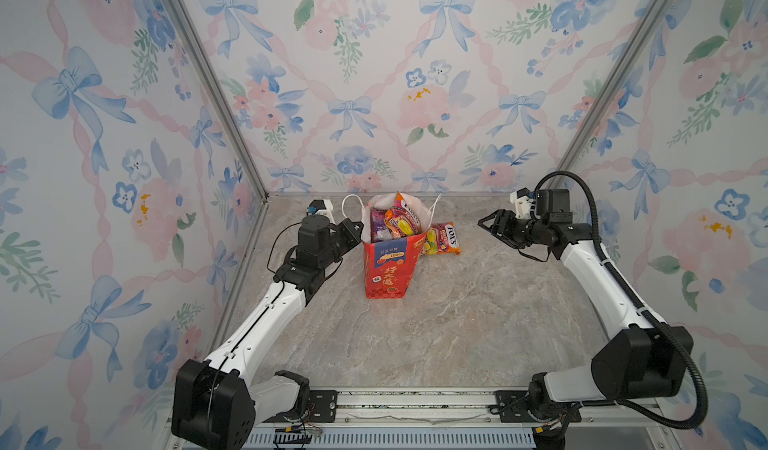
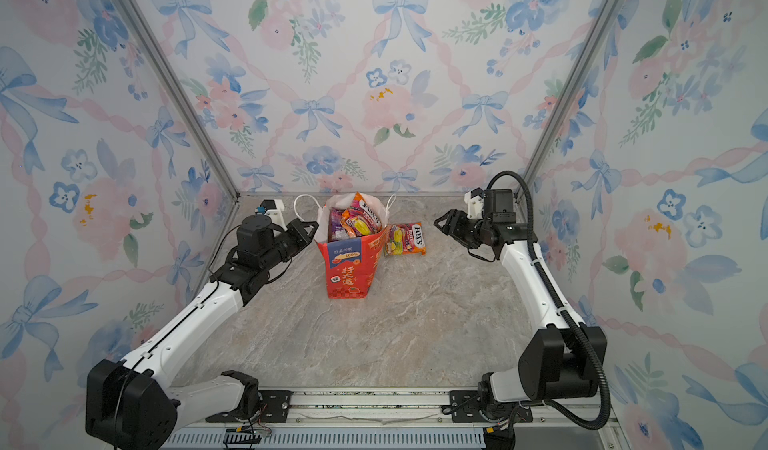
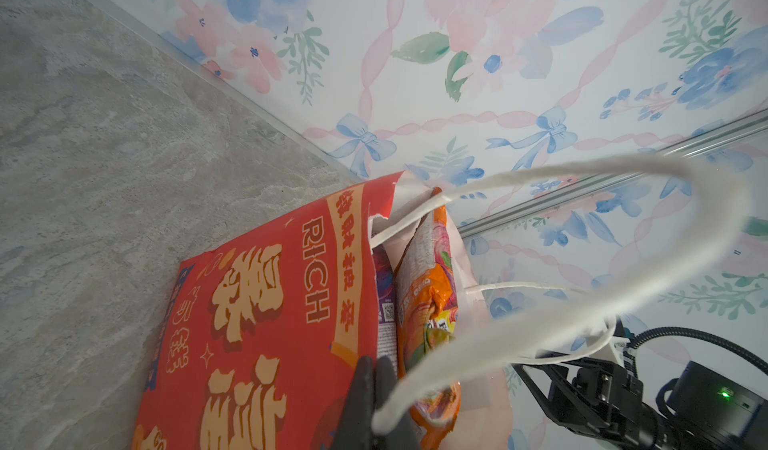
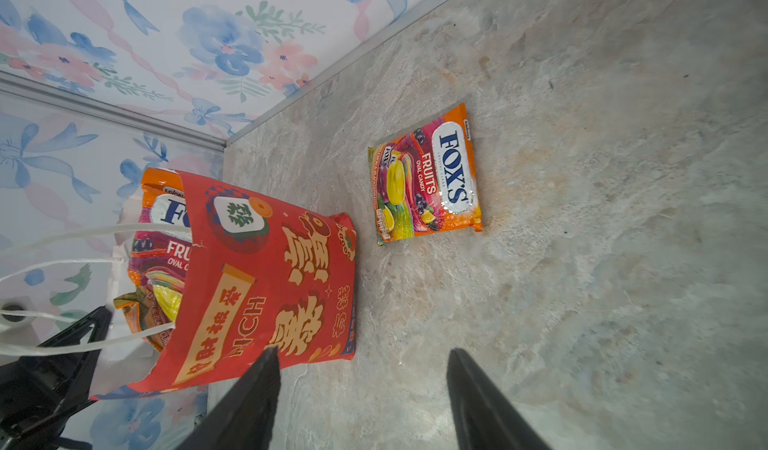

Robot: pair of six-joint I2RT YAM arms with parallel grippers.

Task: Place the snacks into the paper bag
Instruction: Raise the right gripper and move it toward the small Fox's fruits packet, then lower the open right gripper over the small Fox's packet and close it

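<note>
Spread wide and empty, the right tool point(image 4: 361, 354) is hanging near the bench's point(image 1: 457, 335) right edge. The left tool point(image 1: 358, 235) is pinching the rim of the paper bag point(image 1: 388, 269), which is standing upright near the middle of the bench, stuffed with snacks point(image 1: 395, 223). One FOX'S packet point(image 1: 444, 240) is lying flat against the bag's right side, its long axis along the far edge and its logo end pointing right. Gripping across its narrow width, clear of the bag, seems best.

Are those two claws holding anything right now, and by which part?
The left gripper pinches the tall red paper bag by its top rim; the right gripper is open and empty.
</note>
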